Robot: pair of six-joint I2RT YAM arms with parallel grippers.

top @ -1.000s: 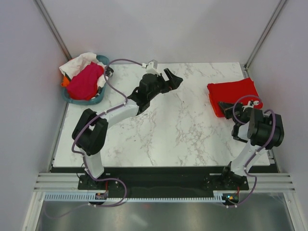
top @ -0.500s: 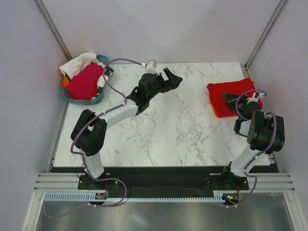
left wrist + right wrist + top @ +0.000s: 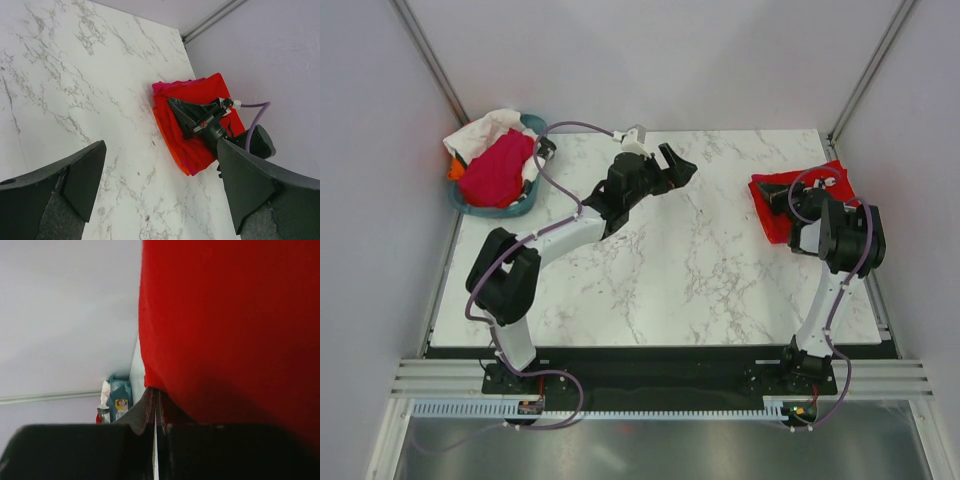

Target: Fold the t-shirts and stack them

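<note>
A folded stack with a bright red t-shirt (image 3: 828, 177) on top lies at the table's far right. Magenta and orange edges show under it in the left wrist view (image 3: 210, 90). My right gripper (image 3: 776, 195) is shut and lies on top of the red shirt, its tips pointing left (image 3: 173, 103). Red cloth (image 3: 225, 315) fills the right wrist view just past the closed tips (image 3: 154, 395). My left gripper (image 3: 678, 166) is open and empty, held above the table's far middle (image 3: 160, 148). A magenta shirt (image 3: 498, 170), a white one (image 3: 480, 130) and an orange one (image 3: 453, 172) are heaped in the tub.
The teal tub (image 3: 525, 206) stands off the table's far left corner and shows far off in the right wrist view (image 3: 120, 395). Metal frame posts (image 3: 865, 70) and grey walls close in the back and sides. The marble tabletop (image 3: 700, 260) lies between the arms.
My right gripper has swung up from the stack's near side onto the red shirt and moved left along it. The left arm has barely moved.
</note>
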